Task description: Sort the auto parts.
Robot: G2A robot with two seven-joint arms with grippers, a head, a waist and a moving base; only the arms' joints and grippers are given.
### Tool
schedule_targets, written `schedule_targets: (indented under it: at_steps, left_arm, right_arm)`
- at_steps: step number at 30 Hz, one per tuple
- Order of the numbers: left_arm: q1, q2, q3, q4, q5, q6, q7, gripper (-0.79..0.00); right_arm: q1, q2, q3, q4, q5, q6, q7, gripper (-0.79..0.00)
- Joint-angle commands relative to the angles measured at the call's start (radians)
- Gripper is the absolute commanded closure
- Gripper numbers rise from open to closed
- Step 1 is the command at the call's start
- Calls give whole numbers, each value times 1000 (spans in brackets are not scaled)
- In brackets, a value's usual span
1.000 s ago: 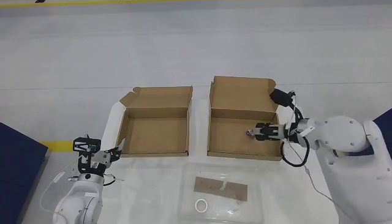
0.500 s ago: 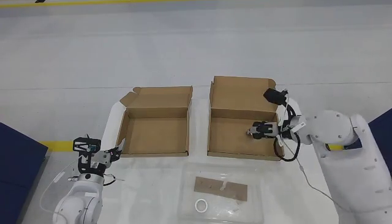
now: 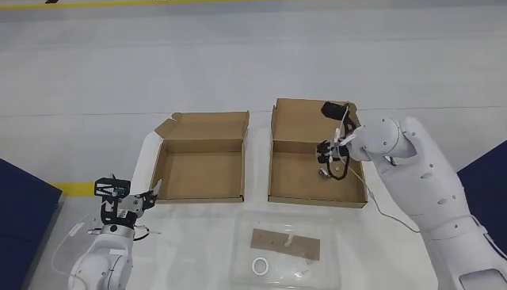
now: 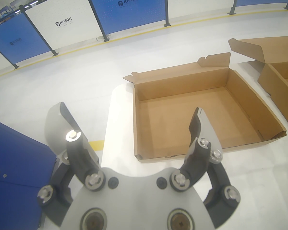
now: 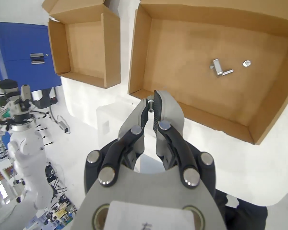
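The right gripper (image 5: 151, 99) hangs above the right cardboard box (image 5: 182, 48), close to its near wall. Its fingers are pinched together on a small metal part (image 5: 150, 104) held at their tips. Beyond those tips, on the box floor, lie an L-shaped metal bracket (image 5: 219, 69) and, just beside it, a small nut (image 5: 246, 63), both well apart from the gripper. The left gripper (image 4: 130, 111) rests with its fingers spread wide apart. The left cardboard box (image 4: 182, 111) lies open just ahead of it.
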State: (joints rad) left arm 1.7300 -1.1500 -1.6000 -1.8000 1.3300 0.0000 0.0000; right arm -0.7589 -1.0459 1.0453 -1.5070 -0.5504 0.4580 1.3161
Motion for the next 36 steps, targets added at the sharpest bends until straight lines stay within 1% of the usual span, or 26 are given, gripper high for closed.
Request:
schedule_targets:
  at_steps: [1,6,9,12,21,23,25,31,36]
  left_arm:
    - [0,0,0,0,0,0,0,-785]
    - [0,0,0,0,0,0,0,-785]
    - [0,0,0,0,0,0,0,-785]
    - [0,0,0,0,0,0,0,-785]
    - [0,0,0,0,0,0,0,-785]
    - [0,0,0,0,0,0,0,-785]
    - [0,0,0,0,0,0,0,-785]
    - [0,0,0,0,0,0,0,-785]
    - [0,0,0,0,0,0,0,-785]
  right_arm:
    - [62,-23,-82,96,-10,4,-30,0]
    - [151,-80,-220,285,-8,6,-104,0]
    - [176,-112,-276,376,4,17,-146,0]
    - [190,-139,-315,449,39,6,-155,0]
    - [193,-142,-318,456,41,5,-157,0]
    - [171,-145,-328,465,28,0,-192,0]
    - [170,-154,-351,478,1,21,-207,0]
    - [193,-194,-379,578,39,34,-252,0]
    - [211,-226,-390,663,79,23,-293,0]
